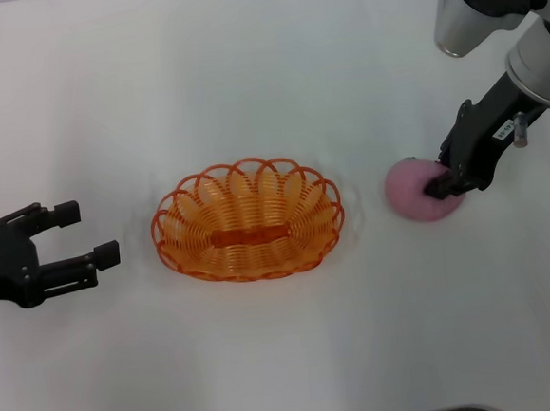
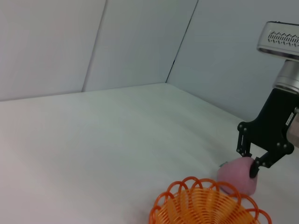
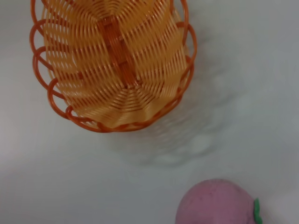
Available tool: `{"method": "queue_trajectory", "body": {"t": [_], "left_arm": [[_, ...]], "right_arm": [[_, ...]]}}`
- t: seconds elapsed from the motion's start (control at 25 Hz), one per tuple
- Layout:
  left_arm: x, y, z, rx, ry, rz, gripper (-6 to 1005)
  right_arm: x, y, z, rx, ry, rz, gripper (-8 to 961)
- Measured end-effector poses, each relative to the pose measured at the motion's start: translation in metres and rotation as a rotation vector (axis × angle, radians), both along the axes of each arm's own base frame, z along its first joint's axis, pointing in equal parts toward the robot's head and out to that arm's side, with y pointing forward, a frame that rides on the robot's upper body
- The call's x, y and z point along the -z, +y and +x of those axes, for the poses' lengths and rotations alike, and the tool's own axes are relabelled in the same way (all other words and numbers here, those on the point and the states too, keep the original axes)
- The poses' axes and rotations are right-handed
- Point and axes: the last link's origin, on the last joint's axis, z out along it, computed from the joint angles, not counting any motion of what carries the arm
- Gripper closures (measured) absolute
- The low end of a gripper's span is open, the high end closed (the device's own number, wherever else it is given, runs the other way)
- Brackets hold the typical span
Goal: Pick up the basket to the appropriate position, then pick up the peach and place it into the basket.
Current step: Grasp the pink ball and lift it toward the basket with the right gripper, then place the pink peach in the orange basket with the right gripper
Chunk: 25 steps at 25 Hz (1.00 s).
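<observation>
beside basket (image 1: 247, 219), right gripper (image 1: 448, 184) touching peach (image 1: 417, 190)

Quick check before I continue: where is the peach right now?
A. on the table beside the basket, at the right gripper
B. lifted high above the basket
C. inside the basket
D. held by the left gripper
A: the peach sits on the table, apart from the empty basket, with the right gripper at it.

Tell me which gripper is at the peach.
The right gripper: its fingers straddle the peach, right of the basket. The left gripper sits open, left of the basket, touching nothing.
</observation>
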Motion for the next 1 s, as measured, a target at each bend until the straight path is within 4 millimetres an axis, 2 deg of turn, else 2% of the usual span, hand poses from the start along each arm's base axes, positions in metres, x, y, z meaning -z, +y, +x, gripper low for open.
{"method": "queue_trajectory", "body": {"t": [0.24, 0.36, 0.52, 0.68, 0.88, 1.0], "left_arm": [[0.000, -0.001, -0.001, -0.006, -0.002, -0.002, 104], [0.000, -0.001, -0.001, -0.007, -0.003, -0.003, 105], [0.000, -0.002, 0.000, -0.006, -0.007, -0.007, 106], [0.000, -0.002, 0.000, -0.009, -0.011, -0.011, 106], [-0.001, -0.001, 0.001, -0.009, -0.011, -0.012, 105], [-0.001, 0.000, 0.001, -0.008, -0.010, -0.011, 105]], "right_arm": [[-0.011, 0.004, -0.011, -0.021, 0.058, 0.028, 772], [-0.026, 0.006, -0.027, -0.060, 0.164, 0.058, 822], [-0.038, 0.010, -0.051, -0.127, 0.336, 0.085, 838], [-0.031, 0.011, -0.072, -0.196, 0.452, 0.072, 853], [-0.009, 0.010, -0.096, -0.231, 0.598, 0.035, 882], [0.000, 0.012, -0.101, -0.226, 0.625, 0.032, 908]]}}
